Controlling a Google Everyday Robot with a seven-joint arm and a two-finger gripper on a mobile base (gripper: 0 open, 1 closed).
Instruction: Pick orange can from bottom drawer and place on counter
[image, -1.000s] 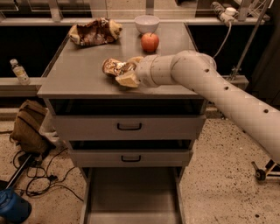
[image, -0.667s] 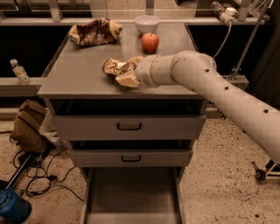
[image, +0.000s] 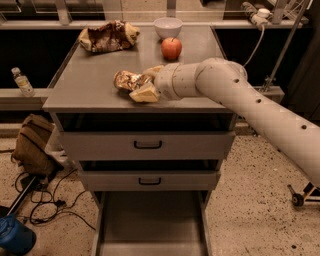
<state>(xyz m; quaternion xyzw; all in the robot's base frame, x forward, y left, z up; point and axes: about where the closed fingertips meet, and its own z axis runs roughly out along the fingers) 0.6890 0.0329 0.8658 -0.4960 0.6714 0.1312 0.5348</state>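
The orange can (image: 125, 80) lies on its side on the counter (image: 85, 90), near the middle of its front half. My gripper (image: 146, 82) reaches in from the right, low over the counter. Its cream fingers (image: 145, 94) sit on either side of the can's right end and are opening to let go of it. The bottom drawer (image: 152, 225) is pulled out below, and its grey floor shows nothing on it. The two upper drawers are pushed in.
A red apple (image: 171, 48), a white bowl (image: 168, 26) and a crumpled brown bag (image: 107, 36) sit at the back of the counter. On the left are a water bottle (image: 22, 81) on a ledge, a brown sack (image: 35, 145) and cables (image: 45, 200) on the floor.
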